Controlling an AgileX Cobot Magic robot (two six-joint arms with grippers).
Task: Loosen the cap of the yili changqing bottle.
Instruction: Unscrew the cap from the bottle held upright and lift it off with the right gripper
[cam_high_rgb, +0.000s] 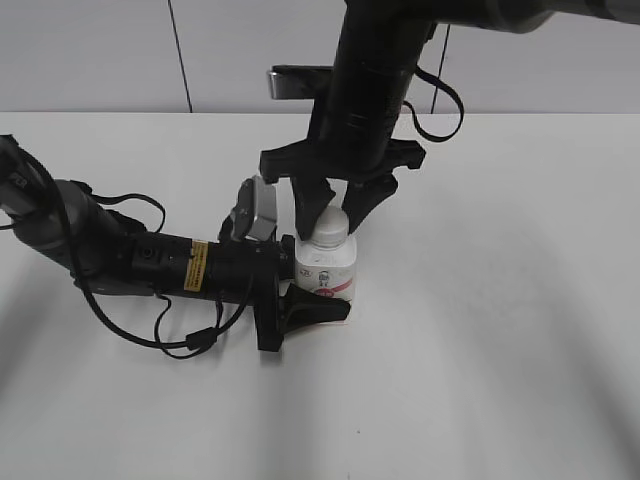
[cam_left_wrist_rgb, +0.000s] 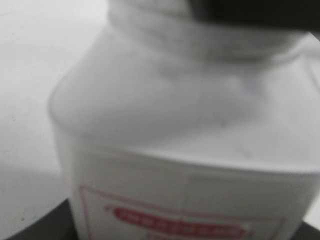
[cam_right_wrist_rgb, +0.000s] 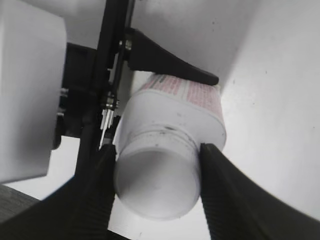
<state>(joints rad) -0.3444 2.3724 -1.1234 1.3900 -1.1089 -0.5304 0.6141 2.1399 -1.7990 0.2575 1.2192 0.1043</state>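
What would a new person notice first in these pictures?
The eye goes first to the small squarish white plastic bottle with the pink-red label, standing upright in the middle of the white table. The left gripper clamps its body from the side. From above, the right gripper has its ribbed black fingers on both sides of the round white screw cap.

White table (cam_high_rgb: 520, 300), pale panelled wall (cam_high_rgb: 90, 55) behind, soft shadows.

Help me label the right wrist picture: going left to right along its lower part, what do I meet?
Left finger of the right end effector → cap of the yili changqing bottle → right finger → bare table.
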